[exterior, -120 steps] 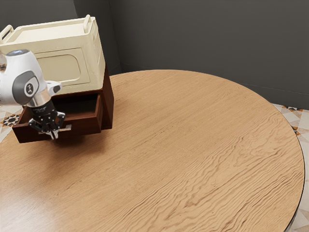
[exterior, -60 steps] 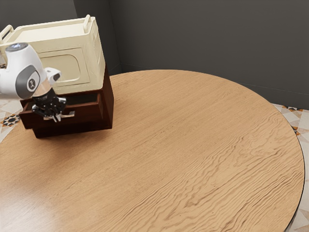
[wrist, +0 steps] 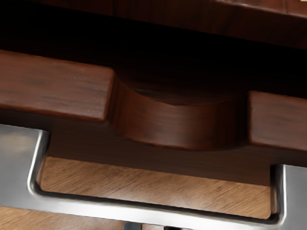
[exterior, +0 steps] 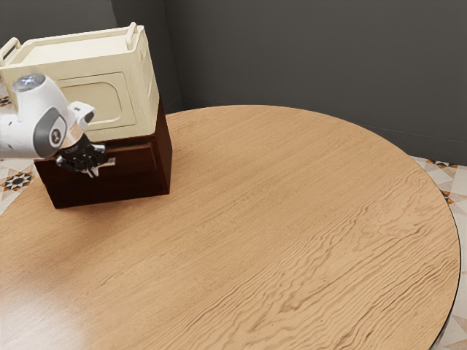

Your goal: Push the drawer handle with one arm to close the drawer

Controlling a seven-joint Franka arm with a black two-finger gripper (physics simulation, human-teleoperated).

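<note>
Round wooden surface (exterior: pixel 292 219). Cream storage crate (exterior: pixel 95 98) on top of the dark wood cabinet (exterior: pixel 163 168), both at the exterior view's far left. Drawer (exterior: pixel 133 166) sits in the cabinet, almost fully in; my wrist view has a dark gap behind its notched front. My black gripper (exterior: pixel 93 170) is at the drawer front, by the silver handle (exterior: pixel 110 162). Can't tell if fingers are released or clenched.

No lettering, number or sign is legible.
</note>
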